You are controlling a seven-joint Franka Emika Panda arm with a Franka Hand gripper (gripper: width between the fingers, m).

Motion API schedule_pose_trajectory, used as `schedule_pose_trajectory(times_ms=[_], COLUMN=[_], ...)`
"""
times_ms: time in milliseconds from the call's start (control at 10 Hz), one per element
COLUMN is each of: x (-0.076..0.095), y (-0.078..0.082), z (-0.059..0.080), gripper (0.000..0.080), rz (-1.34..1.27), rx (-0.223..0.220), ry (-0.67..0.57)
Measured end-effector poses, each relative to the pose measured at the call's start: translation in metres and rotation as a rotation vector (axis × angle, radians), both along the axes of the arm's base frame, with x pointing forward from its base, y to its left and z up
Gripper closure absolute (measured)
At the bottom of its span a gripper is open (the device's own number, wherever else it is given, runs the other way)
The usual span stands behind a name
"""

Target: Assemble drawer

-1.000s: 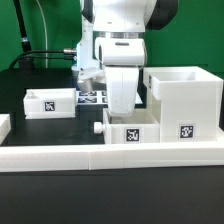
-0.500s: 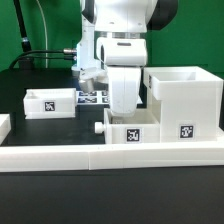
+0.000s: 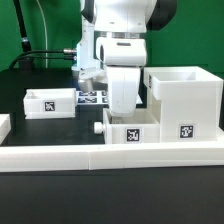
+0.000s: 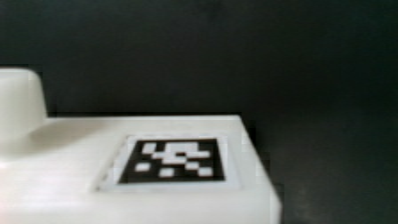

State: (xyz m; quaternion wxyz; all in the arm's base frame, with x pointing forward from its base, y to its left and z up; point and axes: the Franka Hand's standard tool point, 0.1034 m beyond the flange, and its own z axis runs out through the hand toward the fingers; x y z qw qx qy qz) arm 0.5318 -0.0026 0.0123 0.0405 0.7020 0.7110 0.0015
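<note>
Low over the small knobbed tray (image 3: pixel 128 133), just beside the big housing (image 3: pixel 185 100) on the exterior view's left, with jaws hidden behind the tray wall, so cannot tell if open or closed; risk of pushing the tray askew by gripping off-centre.
</note>
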Motion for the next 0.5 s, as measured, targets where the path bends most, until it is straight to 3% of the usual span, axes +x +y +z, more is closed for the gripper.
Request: schedule_pose_trajectory(times_ms=[500], x=[-0.0008], y=[-0.0022], z=[0.0002], gripper=[0.0755], rz=[-0.005], rx=[-0.005], ry=[0.019])
